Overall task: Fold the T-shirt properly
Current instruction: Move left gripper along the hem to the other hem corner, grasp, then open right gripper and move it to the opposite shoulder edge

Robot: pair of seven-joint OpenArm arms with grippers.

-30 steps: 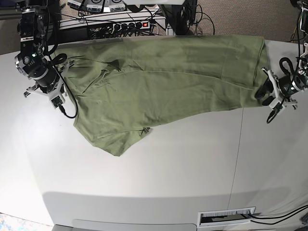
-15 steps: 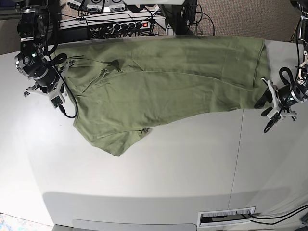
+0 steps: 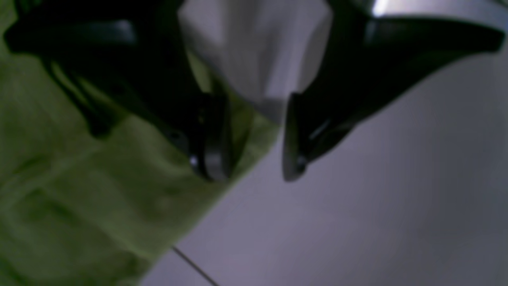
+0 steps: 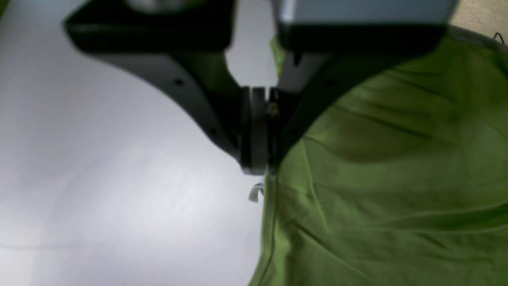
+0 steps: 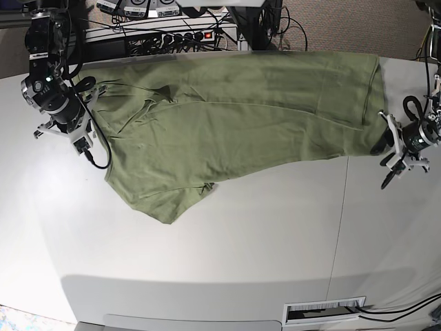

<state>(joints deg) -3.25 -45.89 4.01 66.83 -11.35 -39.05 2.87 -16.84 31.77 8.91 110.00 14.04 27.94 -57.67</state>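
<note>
Nearest the base camera, the white table (image 5: 227,255) lies bare across the lower frame, with a slotted vent (image 5: 324,310) at its lower right edge. Farther up, the T-shirt (image 5: 234,117) sprawls across the upper half, one sleeve drooping toward lower left. At the right edge, the left gripper (image 5: 396,152) hangs beside the hem; its wrist view shows parted jaws, released, one finger (image 3: 210,139) over green cloth. At upper left, the right gripper (image 5: 79,134) sits at the shirt's edge; only its wrist view reveals the jaws clenched at the fabric's border (image 4: 274,190), though a pinch cannot be confirmed. Cables (image 5: 172,31) crowd the far top.
</note>
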